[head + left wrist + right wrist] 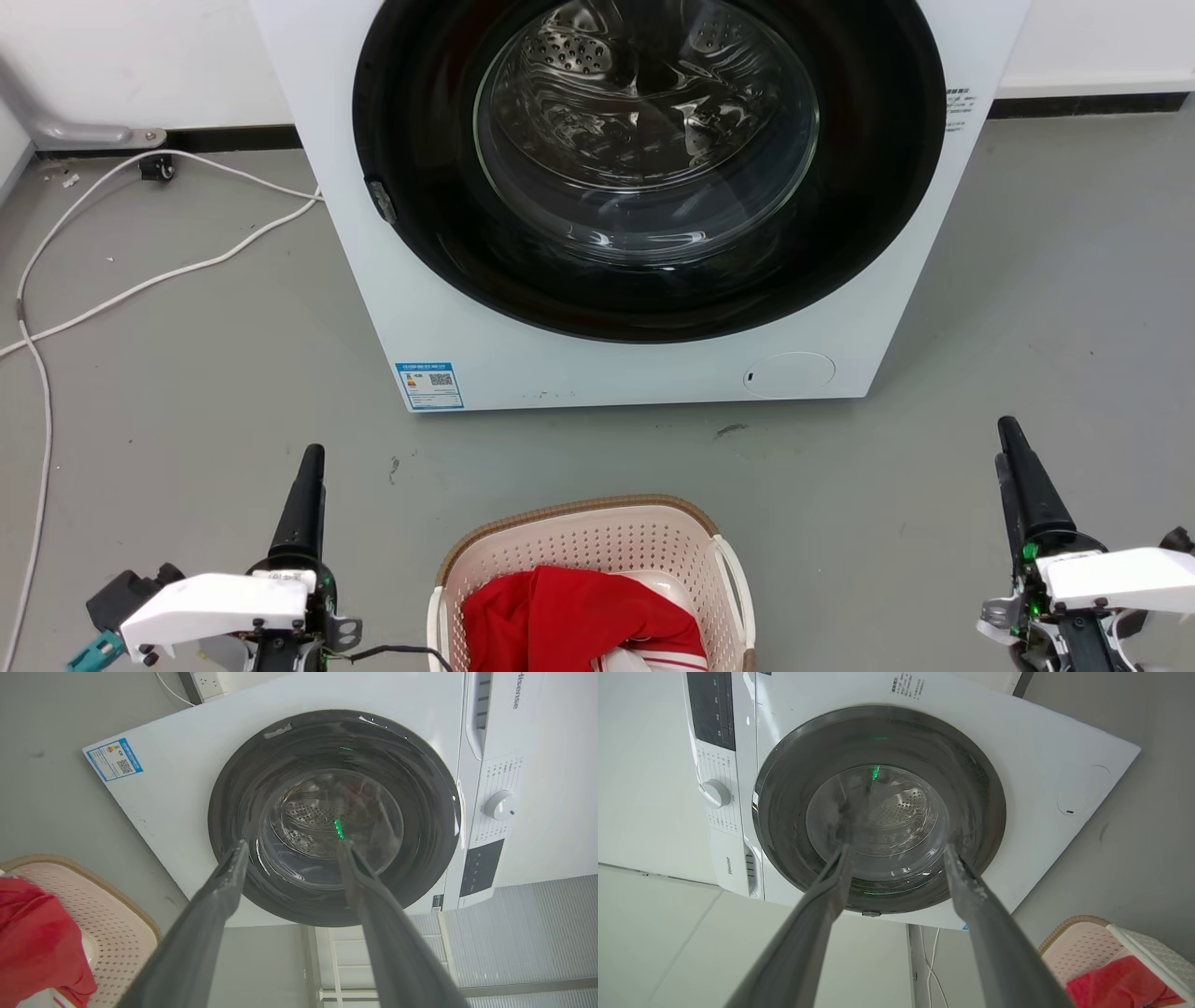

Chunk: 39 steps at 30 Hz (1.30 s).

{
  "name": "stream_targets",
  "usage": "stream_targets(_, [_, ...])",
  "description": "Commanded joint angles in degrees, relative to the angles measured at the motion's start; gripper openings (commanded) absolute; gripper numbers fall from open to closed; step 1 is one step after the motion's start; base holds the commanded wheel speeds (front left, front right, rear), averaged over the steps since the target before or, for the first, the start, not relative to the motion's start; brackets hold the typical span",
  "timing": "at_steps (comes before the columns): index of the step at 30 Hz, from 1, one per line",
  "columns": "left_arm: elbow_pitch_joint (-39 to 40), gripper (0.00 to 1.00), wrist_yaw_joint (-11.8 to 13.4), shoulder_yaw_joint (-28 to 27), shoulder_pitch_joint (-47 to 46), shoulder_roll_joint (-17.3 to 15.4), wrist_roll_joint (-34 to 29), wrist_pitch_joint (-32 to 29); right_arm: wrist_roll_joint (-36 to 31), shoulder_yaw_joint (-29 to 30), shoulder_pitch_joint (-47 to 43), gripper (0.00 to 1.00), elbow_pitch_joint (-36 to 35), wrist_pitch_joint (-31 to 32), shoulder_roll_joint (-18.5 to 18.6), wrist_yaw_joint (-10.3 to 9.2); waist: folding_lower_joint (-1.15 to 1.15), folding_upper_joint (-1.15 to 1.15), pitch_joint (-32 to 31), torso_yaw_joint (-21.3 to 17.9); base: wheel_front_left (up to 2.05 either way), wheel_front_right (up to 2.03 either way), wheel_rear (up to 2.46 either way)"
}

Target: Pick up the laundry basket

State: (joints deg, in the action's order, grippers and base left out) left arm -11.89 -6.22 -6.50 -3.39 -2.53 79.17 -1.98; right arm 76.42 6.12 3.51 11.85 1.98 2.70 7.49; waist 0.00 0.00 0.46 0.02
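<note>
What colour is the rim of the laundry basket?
Brown with a woven look, the rim tops the cream laundry basket; it shows best in the head view.

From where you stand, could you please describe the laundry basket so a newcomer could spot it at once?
Start at the white washing machine with its dark round door. On the grey floor before it sits the laundry basket: cream, perforated, brown-rimmed, holding a red garment.

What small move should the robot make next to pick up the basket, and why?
Probably bring the open left gripper and right gripper down and inward to the handles of the basket. It stands on the floor between them, untouched, while both point at the washer.
</note>
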Motion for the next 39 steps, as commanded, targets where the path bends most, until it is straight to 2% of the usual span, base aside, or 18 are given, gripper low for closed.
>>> stream_targets(1, [1.8, 1.00, 0.4, 0.2, -0.8, -0.2, -2.3, 0.6, -2.6, -0.2, 0.4, 1.00, -1.9, -0.6, 0.1, 0.00, 0.00, 0.00, 0.0, 0.0, 0.00, 0.00, 0.00])
stream_targets(7, [3.6, 1.00, 1.9, 1.6, -0.2, -0.2, -9.3, 2.1, -11.4, -1.2, -0.2, 1.00, -4.0, -2.1, 0.1, 0.00, 0.00, 0.00, 0.0, 0.0, 0.00, 0.00, 0.00])
stream_targets(16, [5.6, 1.00, 2.7, 2.8, 0.8, -0.3, -18.9, 4.1, -23.4, -2.6, -1.3, 1.00, -5.9, -4.1, 0.1, 0.00, 0.00, 0.00, 0.0, 0.1, 0.00, 0.00, 0.00])
stream_targets(25, [7.1, 1.00, 2.4, 3.9, 1.6, -0.3, -28.5, 5.9, -34.1, -3.5, -2.2, 1.00, -6.3, -5.9, 0.2, 0.00, 0.00, 0.00, 0.0, 0.1, 0.00, 0.00, 0.00])
stream_targets(39, [8.5, 1.00, 2.8, 4.8, 2.6, -0.3, -40.1, 8.5, -48.0, -4.4, -3.4, 1.00, -9.2, -8.5, 0.2, 0.00, 0.00, 0.00, 0.0, 0.2, 0.00, 0.00, 0.00])
